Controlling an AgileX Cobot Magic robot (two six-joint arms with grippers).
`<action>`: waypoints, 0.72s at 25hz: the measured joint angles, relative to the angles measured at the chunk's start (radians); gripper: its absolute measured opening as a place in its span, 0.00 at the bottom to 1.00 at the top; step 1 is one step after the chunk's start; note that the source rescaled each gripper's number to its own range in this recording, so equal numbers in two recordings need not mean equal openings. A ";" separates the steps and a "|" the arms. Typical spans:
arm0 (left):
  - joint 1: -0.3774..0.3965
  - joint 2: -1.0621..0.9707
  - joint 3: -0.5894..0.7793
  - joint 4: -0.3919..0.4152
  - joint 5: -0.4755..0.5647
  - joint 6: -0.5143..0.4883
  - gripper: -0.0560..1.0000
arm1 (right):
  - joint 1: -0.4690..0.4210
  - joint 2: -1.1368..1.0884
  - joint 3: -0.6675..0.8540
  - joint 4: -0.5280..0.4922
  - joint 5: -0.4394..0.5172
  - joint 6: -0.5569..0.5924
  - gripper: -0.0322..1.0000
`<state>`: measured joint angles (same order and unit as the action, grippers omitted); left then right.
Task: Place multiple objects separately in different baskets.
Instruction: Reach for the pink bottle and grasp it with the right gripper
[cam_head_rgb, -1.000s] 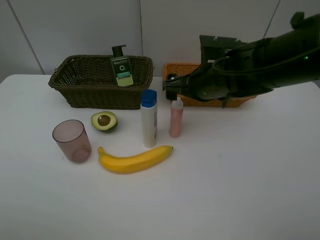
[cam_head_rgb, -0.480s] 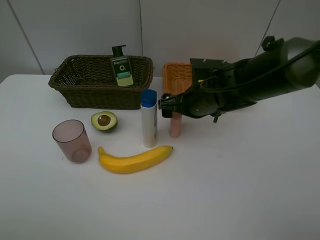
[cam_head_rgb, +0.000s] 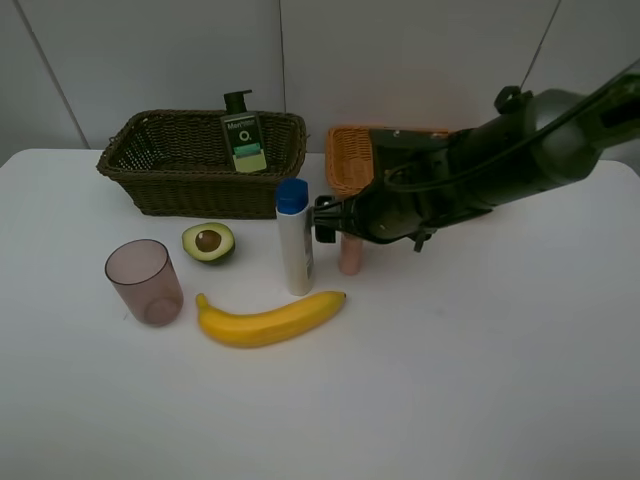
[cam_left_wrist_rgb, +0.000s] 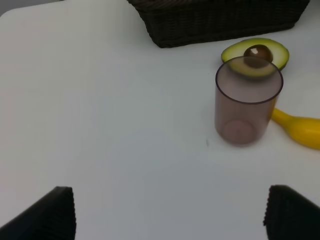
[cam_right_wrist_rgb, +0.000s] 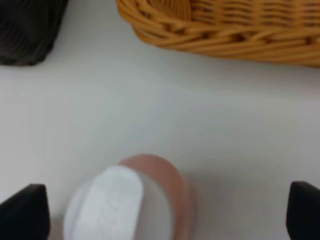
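One small pink bottle (cam_head_rgb: 350, 258) stands upright on the white desk (cam_head_rgb: 480, 380) and looks to be the item in hand at this stage of the sorting. The right hand (cam_head_rgb: 325, 220) slants in at about the level of its white cap, jaws spread wide and gripping nothing. In the right wrist view the dark fingertips (cam_right_wrist_rgb: 24, 210) stand well clear on either side of the cap. Just beside the pink bottle stands the white blue-capped bottle (cam_head_rgb: 295, 245), with the banana (cam_head_rgb: 270, 318) lying in front of the pair. The halved avocado (cam_head_rgb: 208, 242) and the translucent mauve cup (cam_head_rgb: 146, 282) sit farther off, beyond the white bottle. The orange-tan basket (cam_head_rgb: 348, 160) is close behind the pink bottle. The dark basket (cam_head_rgb: 200, 195), back and to the white bottle's side, holds the dark green pump bottle (cam_head_rgb: 243, 140). The left hand (cam_left_wrist_rgb: 170, 217), also wide open and empty, waits over bare desk well apart from the pink bottle, on the far side of the cup. The next move likely calls for a small slanted advance until the fingers bracket the bottle, then a square squeeze. The bottle is slim and tall, and its white neighbour is close enough to be knocked. A lift toward the dark basket, where another bottle sits, would probably follow.
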<state>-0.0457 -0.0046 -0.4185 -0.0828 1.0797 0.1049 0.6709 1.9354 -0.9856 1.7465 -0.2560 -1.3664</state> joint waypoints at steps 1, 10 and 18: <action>0.000 0.000 0.000 0.000 0.000 0.000 1.00 | 0.000 0.007 -0.001 0.000 0.001 0.001 1.00; 0.000 0.000 0.000 0.000 0.000 0.000 1.00 | 0.000 0.024 -0.012 -0.001 -0.001 0.002 1.00; 0.000 0.000 0.000 0.000 0.000 0.000 1.00 | 0.000 0.024 -0.012 -0.001 -0.016 0.002 1.00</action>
<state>-0.0457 -0.0046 -0.4185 -0.0828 1.0797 0.1049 0.6709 1.9595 -0.9972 1.7454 -0.2722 -1.3641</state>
